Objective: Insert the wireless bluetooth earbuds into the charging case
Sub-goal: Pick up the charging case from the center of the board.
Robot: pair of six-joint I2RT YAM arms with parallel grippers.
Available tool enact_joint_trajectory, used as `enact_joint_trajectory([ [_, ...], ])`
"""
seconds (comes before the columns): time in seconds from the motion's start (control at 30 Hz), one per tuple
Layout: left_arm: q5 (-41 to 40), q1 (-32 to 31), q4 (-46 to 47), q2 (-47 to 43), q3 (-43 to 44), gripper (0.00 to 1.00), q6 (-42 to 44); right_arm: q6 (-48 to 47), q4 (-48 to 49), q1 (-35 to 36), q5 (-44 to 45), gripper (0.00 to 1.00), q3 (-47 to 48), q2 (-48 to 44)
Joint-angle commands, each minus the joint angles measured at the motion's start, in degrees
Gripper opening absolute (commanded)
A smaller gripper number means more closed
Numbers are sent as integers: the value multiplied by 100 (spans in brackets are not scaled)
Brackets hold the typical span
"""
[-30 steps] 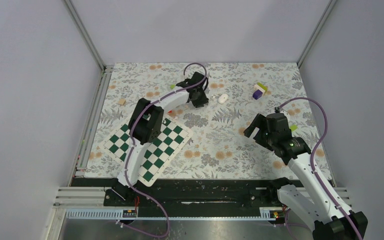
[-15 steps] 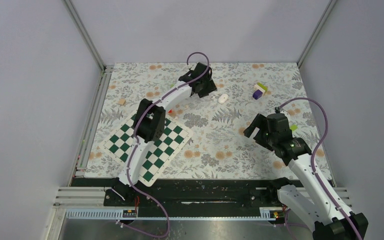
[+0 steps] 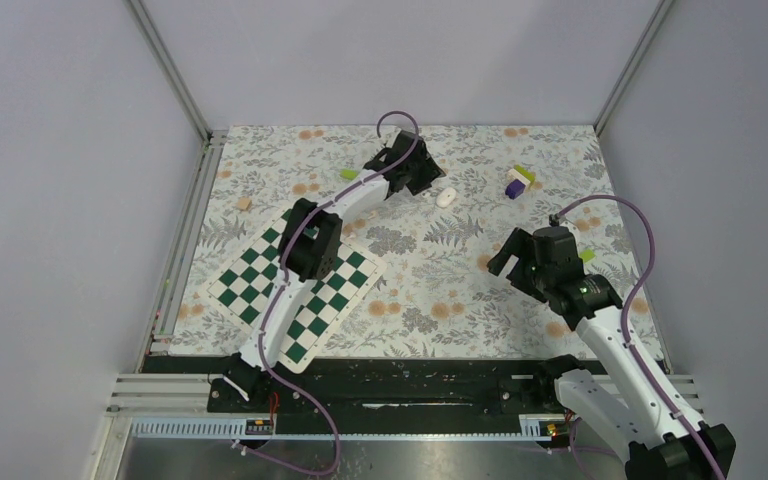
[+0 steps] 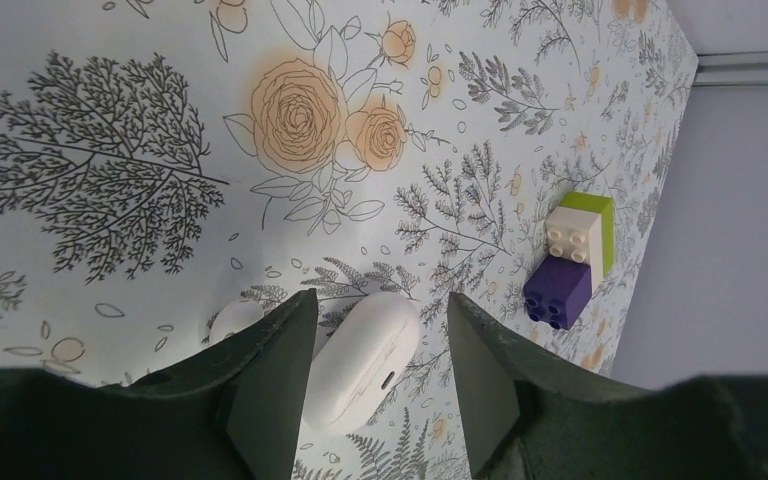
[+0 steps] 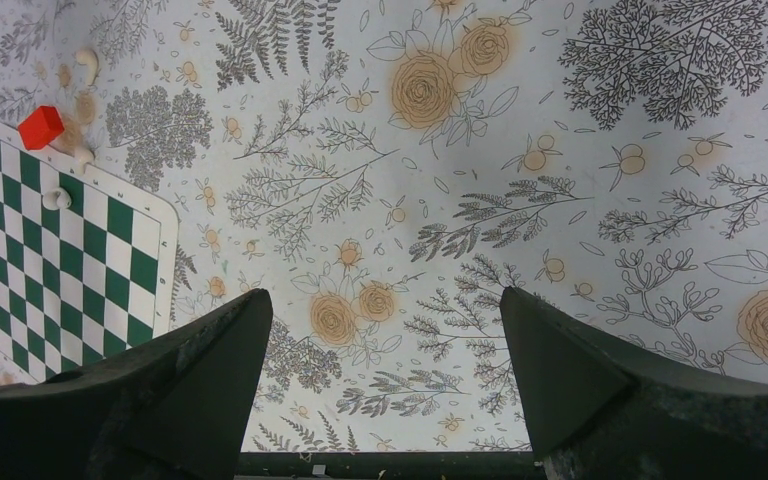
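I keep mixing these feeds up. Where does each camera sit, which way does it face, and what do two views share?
Top external: fixed above and behind the robot, looking down on the table; the left arm and right arm show whole.
Left wrist: on the left arm, looking past the open left gripper at the charging case and block stack; only fingers show.
Right wrist: on the right arm, looking past the open right gripper at the chessboard; only fingers show.
Shared: top and left wrist show the charging case.
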Motion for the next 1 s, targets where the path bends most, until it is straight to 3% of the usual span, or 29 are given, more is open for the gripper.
enact_joint_trajectory([
  [0.0, 154, -3, 94, 136, 494, 51, -233, -88, -50, -12, 8, 92, 158, 89],
  [0.47, 215, 31, -598, 69, 274, 50, 62, -90, -45, -16, 14, 92, 128, 93],
  [0.97, 149, 158, -731, -1031, -1203, 50, 783, -38, -71, -9, 7, 92, 100, -41],
])
